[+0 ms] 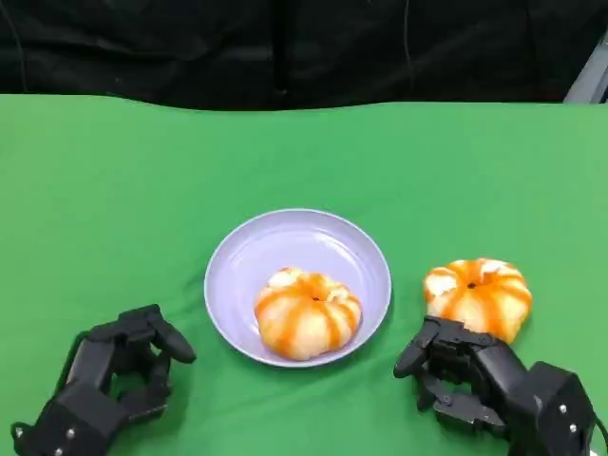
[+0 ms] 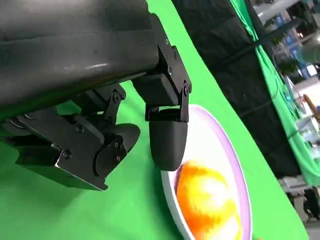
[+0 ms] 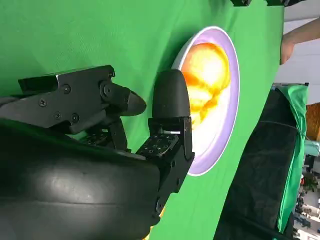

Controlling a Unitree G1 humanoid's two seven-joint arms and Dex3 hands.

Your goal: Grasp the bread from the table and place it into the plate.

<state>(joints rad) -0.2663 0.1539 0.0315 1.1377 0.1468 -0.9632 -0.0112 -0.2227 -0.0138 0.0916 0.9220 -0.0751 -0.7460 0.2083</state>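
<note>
A lavender plate (image 1: pixel 228 258) sits mid-table with one orange-and-white striped bread (image 1: pixel 307 313) inside it. A second striped bread (image 1: pixel 478 296) lies on the green cloth just right of the plate. My right hand (image 1: pixel 480 382) is right in front of this bread, fingers apart and fingertips close to its near side, holding nothing. My left hand (image 1: pixel 114 380) is moving at the plate's lower left, fingers bent but apart, empty. The left wrist view has the left hand (image 2: pixel 100 100) beside the plate (image 2: pixel 212 137) and bread (image 2: pixel 207 200). The right wrist view has the right hand (image 3: pixel 100 150), plate (image 3: pixel 215 145) and bread (image 3: pixel 205 75).
Green cloth (image 1: pixel 123 190) covers the table, with a black backdrop (image 1: pixel 285 47) along the far edge. A person's hand (image 3: pixel 295 40) appears beyond the table in the right wrist view.
</note>
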